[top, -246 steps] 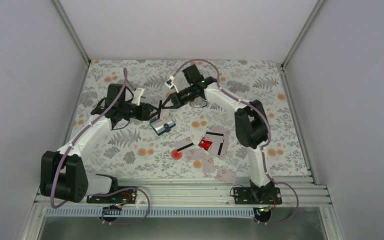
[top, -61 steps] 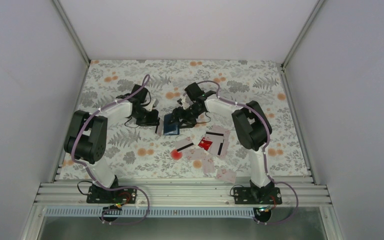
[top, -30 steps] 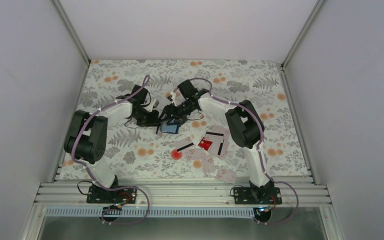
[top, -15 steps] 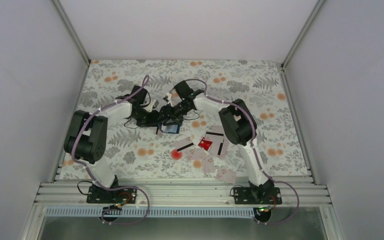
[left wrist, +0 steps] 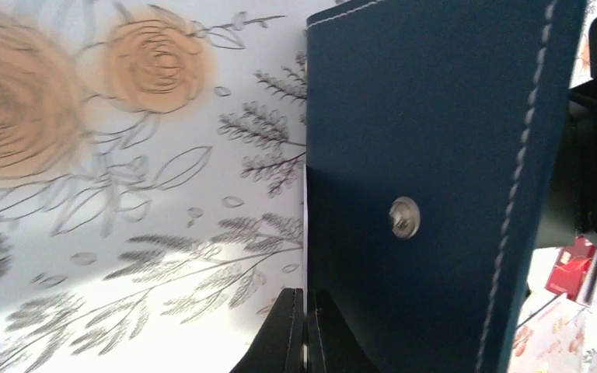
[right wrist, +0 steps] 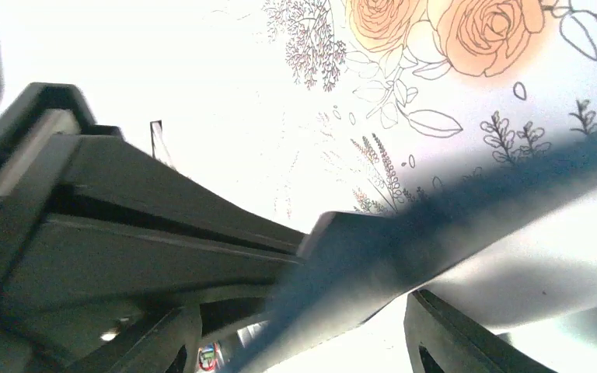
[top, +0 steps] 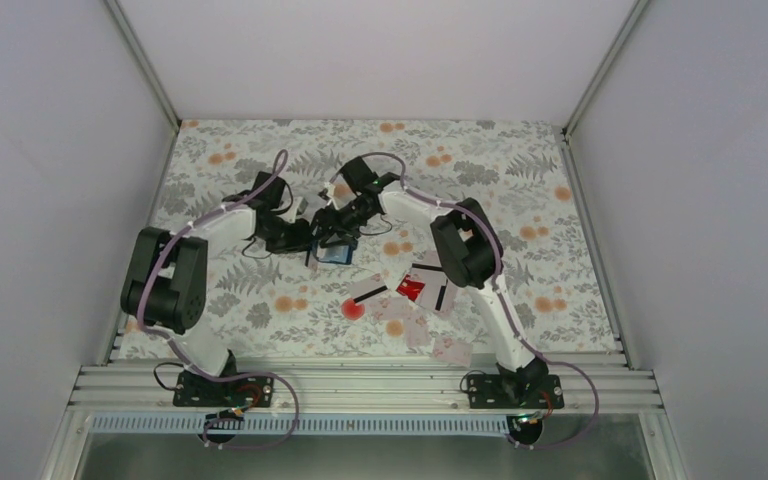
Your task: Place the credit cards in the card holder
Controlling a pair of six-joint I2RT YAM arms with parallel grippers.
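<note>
The navy card holder (top: 336, 252) lies mid-table between both grippers. My left gripper (top: 309, 240) is shut on a thin card beside it; in the left wrist view the black fingers (left wrist: 291, 334) pinch together beside the stitched cover (left wrist: 435, 155) with its metal snap (left wrist: 404, 217). My right gripper (top: 333, 222) hangs over the holder, open, and a blurred flap of the holder (right wrist: 404, 249) crosses between its wide-set fingers (right wrist: 451, 334). The credit cards (top: 430, 283), one of them red (top: 410, 289), lie scattered to the holder's right.
More pale cards (top: 450, 348) lie near the front edge by the right arm's base. A floral cloth (top: 520, 200) covers the table, with an aluminium rail (top: 360, 385) along the near side and enclosure walls on three sides.
The right arm has lowered its gripper over the card holder close to the left gripper. The holder has shifted slightly left. The left gripper has closed.
</note>
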